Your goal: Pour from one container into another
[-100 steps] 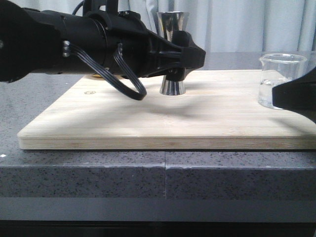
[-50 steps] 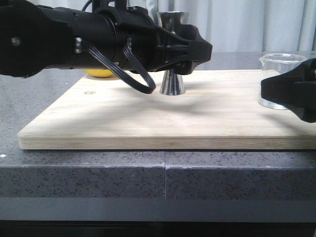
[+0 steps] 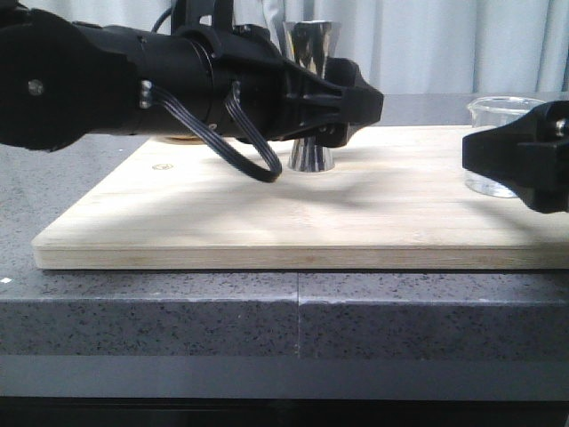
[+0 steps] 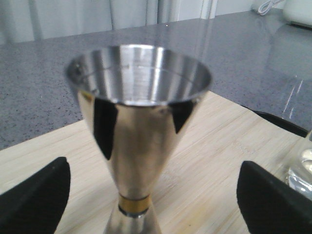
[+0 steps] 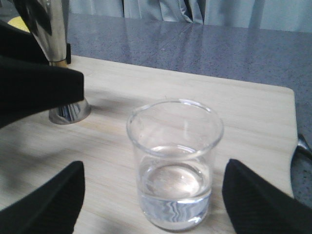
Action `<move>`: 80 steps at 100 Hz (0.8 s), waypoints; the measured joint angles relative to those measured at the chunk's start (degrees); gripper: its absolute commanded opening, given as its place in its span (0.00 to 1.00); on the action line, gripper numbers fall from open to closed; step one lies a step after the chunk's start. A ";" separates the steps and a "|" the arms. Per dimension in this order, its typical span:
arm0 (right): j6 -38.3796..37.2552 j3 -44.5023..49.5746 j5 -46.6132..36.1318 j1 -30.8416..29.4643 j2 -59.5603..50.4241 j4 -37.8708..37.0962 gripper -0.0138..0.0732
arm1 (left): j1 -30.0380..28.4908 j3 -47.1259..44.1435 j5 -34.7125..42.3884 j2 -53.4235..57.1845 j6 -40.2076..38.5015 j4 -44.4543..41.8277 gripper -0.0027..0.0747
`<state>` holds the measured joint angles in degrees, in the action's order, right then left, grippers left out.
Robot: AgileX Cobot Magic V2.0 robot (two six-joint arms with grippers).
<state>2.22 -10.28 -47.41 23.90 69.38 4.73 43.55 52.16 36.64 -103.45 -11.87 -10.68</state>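
Left gripper [image 4: 151, 204]: its two fingers are standing wide apart, one on each side of the jigger [image 4: 139, 131], with clear gaps to the steel; it is gripping nothing.
Right gripper [image 5: 153, 209]: its fingers are spread wide, flanking the beaker [image 5: 174, 163] without touching the glass; it is holding nothing.
Jigger: it is standing upright on the wooden board [image 3: 293, 213], near the board's back edge, its gold waist sitting between the left fingers.
Beaker: it is sitting upright near the board's right end, well apart from the jigger, with clear liquid filling roughly the lower third.
Change, left arm: compared with a second ago it is sitting slightly lower and farther right in the front view, its tip now reaching just past the jigger.
Change, right arm: a second ago only a dark wedge was showing at the right edge; now the gripper is reaching farther in and covering more of the beaker.
Change, jigger and beaker: both are staying where they were.
Hidden, front view: the left arm is covering the jigger's waist, leaving only the top cup and foot showing; the beaker's lower right part is behind the right gripper.
Cut off: both wrist views are showing only the finger ends.
Hard to make out: any printed marks on the beaker.
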 measured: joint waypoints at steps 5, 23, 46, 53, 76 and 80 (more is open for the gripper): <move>0.00 0.00 -0.23 0.00 0.00 -0.09 0.76 | 0.00 0.00 0.00 -0.39 0.00 0.00 0.86; 0.00 0.00 -0.45 0.00 0.00 -0.09 0.76 | 0.00 0.00 0.27 -0.92 0.00 0.00 0.78; 0.00 0.00 -0.45 0.00 0.00 -0.13 0.76 | 0.00 0.00 1.24 -0.95 0.00 0.00 0.58; 0.00 0.00 -0.45 0.00 0.00 -0.13 0.76 | 0.00 0.00 1.47 -0.95 0.00 0.00 0.53; 0.00 0.00 -0.45 0.00 0.00 -0.13 0.76 | 0.00 0.00 1.50 -0.95 0.00 0.00 0.43; 0.00 0.00 -0.45 0.00 0.00 -0.13 0.76 | 0.00 0.00 1.50 -0.95 0.00 0.00 0.41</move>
<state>2.22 -10.28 -47.86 23.90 69.38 4.60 43.55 52.16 38.15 -104.40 -11.87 -10.68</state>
